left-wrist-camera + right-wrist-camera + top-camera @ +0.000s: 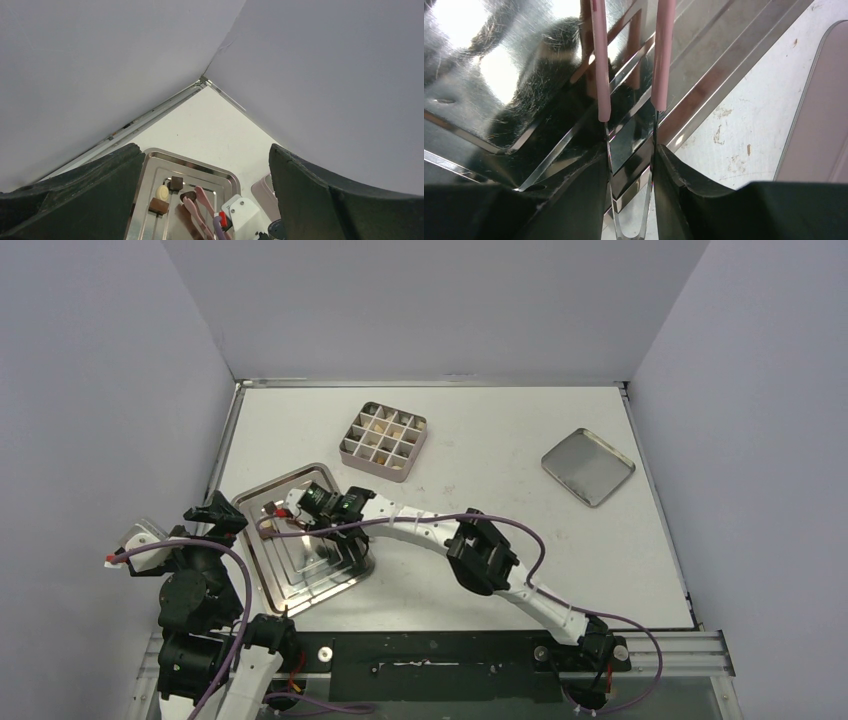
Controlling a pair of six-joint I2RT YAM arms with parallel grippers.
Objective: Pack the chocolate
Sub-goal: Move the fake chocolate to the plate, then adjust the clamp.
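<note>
Right claw [630, 165] — tweezers [600, 60] (pink) — inside tray rim [195, 161]

A mirror-bright silver tray [300, 590] reflects dark shapes against a white table [500, 440] flecked with brown stains, under pale lilac-grey walls [100, 390]. The chocolate on the tray shows as a cream-white round [162, 192], a dark brown cube [176, 183] and a reddish-brown block [158, 205]. The tweezers [600, 60] wear pink sleeves over bare steel. The gridded tin [375, 464] is pale pinkish-grey, its cells showing tan and cream pieces [385, 430]. The lid [588, 466] is plain grey. The arms [410, 525] are white and black, with purple cables [505, 521].
</note>
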